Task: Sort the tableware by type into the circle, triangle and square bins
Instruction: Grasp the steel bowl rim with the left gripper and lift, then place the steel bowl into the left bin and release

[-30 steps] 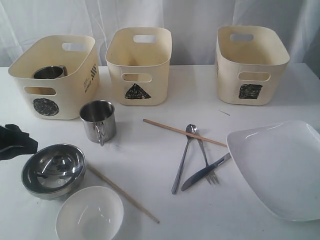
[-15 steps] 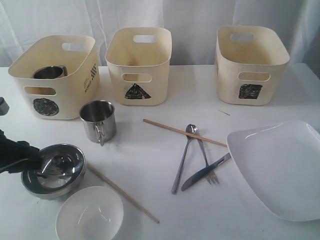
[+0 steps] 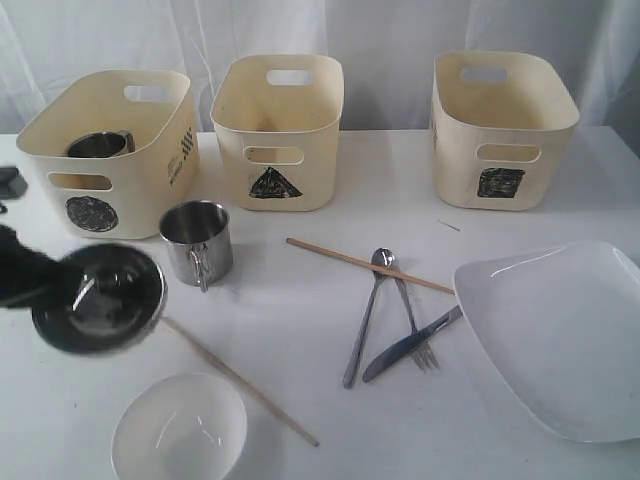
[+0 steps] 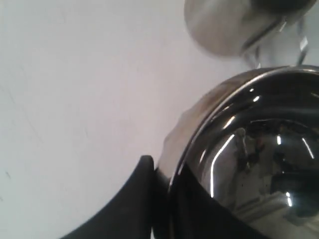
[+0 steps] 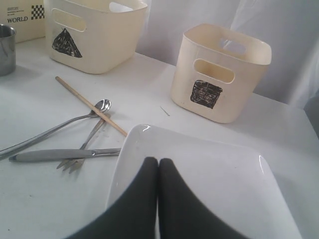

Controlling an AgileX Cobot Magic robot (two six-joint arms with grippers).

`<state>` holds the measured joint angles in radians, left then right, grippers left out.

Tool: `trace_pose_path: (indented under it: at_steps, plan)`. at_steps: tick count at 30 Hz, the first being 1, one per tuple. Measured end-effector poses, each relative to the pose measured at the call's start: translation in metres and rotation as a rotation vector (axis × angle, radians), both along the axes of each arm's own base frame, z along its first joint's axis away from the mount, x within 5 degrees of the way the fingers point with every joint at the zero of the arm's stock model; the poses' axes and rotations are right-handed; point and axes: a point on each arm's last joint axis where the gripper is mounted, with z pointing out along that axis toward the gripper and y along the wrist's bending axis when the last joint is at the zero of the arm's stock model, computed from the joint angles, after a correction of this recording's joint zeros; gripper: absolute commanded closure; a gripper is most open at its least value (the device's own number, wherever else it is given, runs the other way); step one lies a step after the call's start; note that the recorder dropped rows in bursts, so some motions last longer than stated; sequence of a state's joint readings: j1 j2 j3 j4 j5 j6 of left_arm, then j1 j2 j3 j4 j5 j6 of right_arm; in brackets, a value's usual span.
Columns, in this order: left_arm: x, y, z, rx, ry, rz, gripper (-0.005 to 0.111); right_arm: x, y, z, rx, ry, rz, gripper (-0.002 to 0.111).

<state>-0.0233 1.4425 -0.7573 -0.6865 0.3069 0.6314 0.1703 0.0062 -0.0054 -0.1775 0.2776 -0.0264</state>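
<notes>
The left pincer (image 4: 165,174) is clamped on the rim of the steel bowl (image 3: 98,298), with one black finger (image 4: 132,204) outside the wall and the other inside. The bowl is tilted, and both appear blurred in the exterior view. A steel mug (image 3: 197,240) stands just beyond the held bowl. The circle bin (image 3: 140,190), farther back from the pincer, contains a second mug (image 3: 98,145). The white bowl (image 3: 180,430) sits near the pincer, apart from the steel bowl. The right pincer (image 5: 158,165) has its fingers pressed together, holding nothing, over the near edge of the large white plate (image 5: 214,174). Ahead of it stand the square bin (image 5: 222,74) and the triangle bin (image 5: 94,35). Beside it lie the spoon (image 5: 50,131), fork (image 5: 85,143), knife (image 5: 60,155) and one chopstick (image 5: 89,105).
</notes>
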Motion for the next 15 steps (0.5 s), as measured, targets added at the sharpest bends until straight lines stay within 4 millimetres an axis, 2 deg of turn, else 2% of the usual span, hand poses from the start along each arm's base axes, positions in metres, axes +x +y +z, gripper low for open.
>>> trace_pose_path:
  at_steps: [3,5,7,9,15]
  plan:
    - [0.021,0.001,0.07,0.029,-0.259,-0.011,0.107,0.0,0.0,0.0,0.006,0.001,-0.001,0.108]
    - [0.04,0.007,0.106,0.052,-0.388,0.017,0.107,0.0,0.0,0.0,0.012,0.001,-0.002,0.108]
    - [0.067,0.019,0.131,0.057,-0.464,0.062,0.107,0.0,0.0,0.0,0.013,0.002,-0.002,0.108]
    - [0.101,0.034,0.137,0.058,-0.479,0.108,0.107,0.0,0.0,0.0,0.015,0.002,-0.003,0.108]
    - [0.171,0.048,0.109,0.042,-0.423,0.12,0.107,0.0,0.0,0.0,0.015,0.002,-0.003,0.108]
